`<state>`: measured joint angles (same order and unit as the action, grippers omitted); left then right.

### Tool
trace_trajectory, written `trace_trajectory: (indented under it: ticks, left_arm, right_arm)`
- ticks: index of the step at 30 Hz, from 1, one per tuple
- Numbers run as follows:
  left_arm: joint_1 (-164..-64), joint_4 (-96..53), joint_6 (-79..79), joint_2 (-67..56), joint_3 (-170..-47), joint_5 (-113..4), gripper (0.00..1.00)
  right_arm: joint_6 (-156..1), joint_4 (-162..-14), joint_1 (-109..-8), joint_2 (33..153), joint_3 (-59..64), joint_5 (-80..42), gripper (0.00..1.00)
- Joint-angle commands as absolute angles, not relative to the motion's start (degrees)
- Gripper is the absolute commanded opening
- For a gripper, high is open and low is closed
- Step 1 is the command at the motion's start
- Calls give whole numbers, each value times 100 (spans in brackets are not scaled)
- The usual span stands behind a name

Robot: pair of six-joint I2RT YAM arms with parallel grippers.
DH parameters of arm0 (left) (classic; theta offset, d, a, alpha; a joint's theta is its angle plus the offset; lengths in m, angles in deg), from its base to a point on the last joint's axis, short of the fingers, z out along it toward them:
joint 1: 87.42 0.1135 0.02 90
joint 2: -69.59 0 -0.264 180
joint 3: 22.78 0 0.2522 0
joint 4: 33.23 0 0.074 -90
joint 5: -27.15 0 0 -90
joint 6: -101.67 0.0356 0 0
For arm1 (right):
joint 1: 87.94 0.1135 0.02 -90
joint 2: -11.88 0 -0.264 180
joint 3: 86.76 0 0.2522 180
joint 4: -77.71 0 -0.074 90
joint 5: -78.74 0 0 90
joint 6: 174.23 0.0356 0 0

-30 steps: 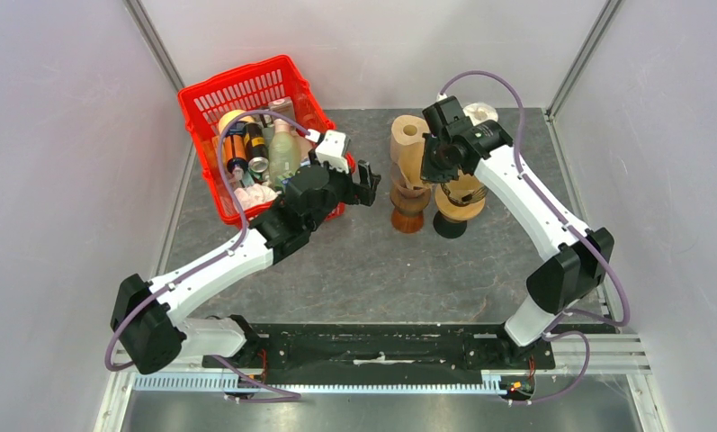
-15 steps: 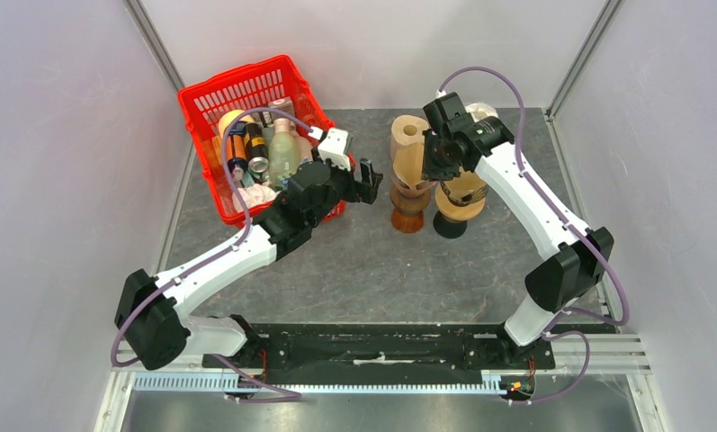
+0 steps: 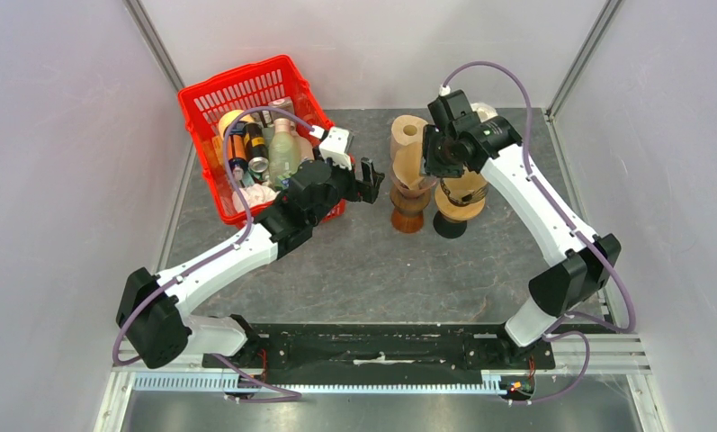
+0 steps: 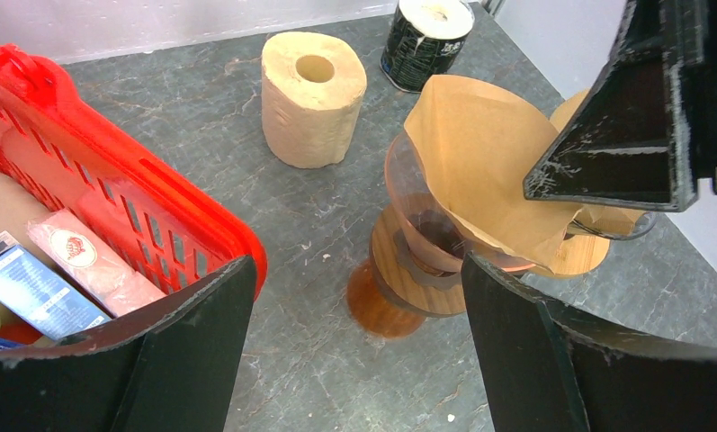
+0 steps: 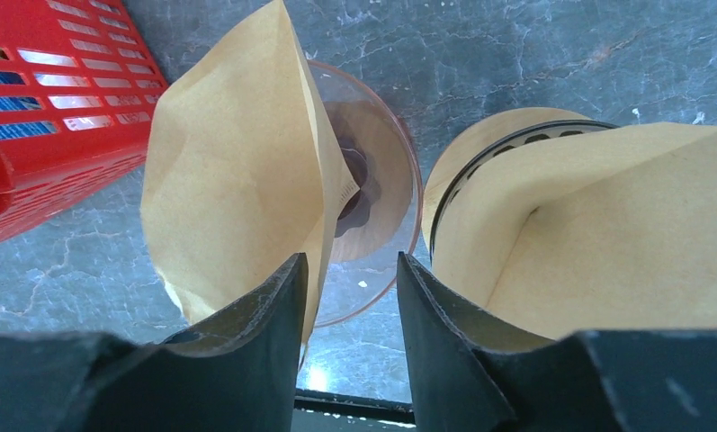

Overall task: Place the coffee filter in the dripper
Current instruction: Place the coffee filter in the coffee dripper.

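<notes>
Coffee filter point(image 5: 228, 153): brown paper cone in clear dripper point(image 5: 386, 207).

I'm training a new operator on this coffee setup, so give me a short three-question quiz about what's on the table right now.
1. True or false: the brown coffee filter is sitting in the clear dripper.
2. Which thing stands on the table near the black can?
A. a brown paper roll
B. a white mug
C. a blue plate
3. Fill in the blank: the jaws of the left gripper stand ____, with nothing held between them.

Key: 1 true; 2 A; 3 open.
</notes>
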<state>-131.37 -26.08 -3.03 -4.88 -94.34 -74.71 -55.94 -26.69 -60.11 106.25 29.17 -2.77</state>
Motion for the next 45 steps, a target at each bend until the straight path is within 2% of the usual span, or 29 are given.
trace_trajectory:
  ticks: [1, 7, 10, 16, 24, 34, 45]
  left_arm:
    - [-13119, -2711, -388, -569, -9578, -7376, 91]
    - [-13110, -2662, -380, -559, -9573, -7362, 91]
    - [-13110, -2614, -372, -510, -9531, -7378, 91]
    - [-13110, -2527, -450, 25, -9084, -7914, 91]
    - [-13102, -2544, -468, 501, -8730, -8026, 91]
    - [-13102, -2654, -376, 620, -8551, -8254, 92]
    - [-13102, -2668, -336, 688, -8489, -8346, 92]
  right_arm:
    - [-5690, -2764, -6035, 10236, 3152, -175, 50]
    - [-5767, -3175, -6035, 10084, 3126, -496, 50]
    - [-5956, -3369, -6035, 10097, 3294, -1057, 49]
    - [-6101, -3360, -6026, 10424, 3594, -1406, 43]
    - [-6189, -2789, -6026, 11153, 4082, -1161, 25]
    - [-6169, -2094, -6026, 11522, 4269, -368, 19]
    - [-6459, -2090, -5829, 11845, 4357, -638, 19]
